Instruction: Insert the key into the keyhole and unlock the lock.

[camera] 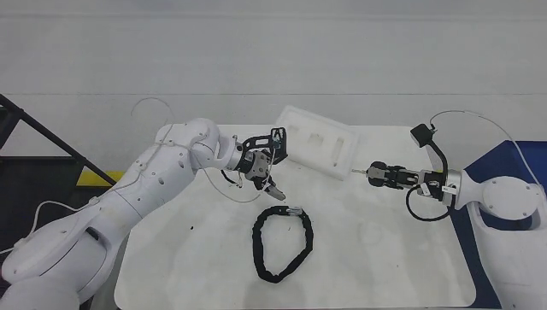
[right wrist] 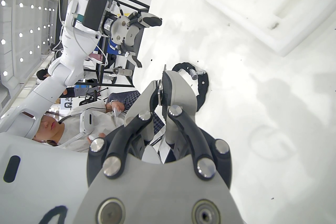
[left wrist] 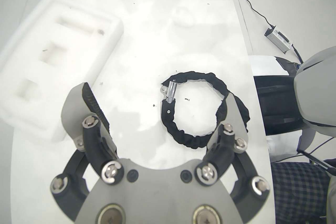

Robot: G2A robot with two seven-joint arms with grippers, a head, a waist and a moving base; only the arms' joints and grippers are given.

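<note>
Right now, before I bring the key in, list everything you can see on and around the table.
chain lock: one, black sleeve with a silver lock body, lying in a loop near the table's middle.
key: one, silver, pinched in the right end effector, held above the table.
foam tray: one, white, with rectangular recesses, at the table's far edge, apart from the chain lock.
table: one, white, under everything.
left end effector: one, grey and black, open, above the table between the foam tray and the chain lock.
right end effector: one, grey and black, shut on the key, beside the foam tray.
</note>
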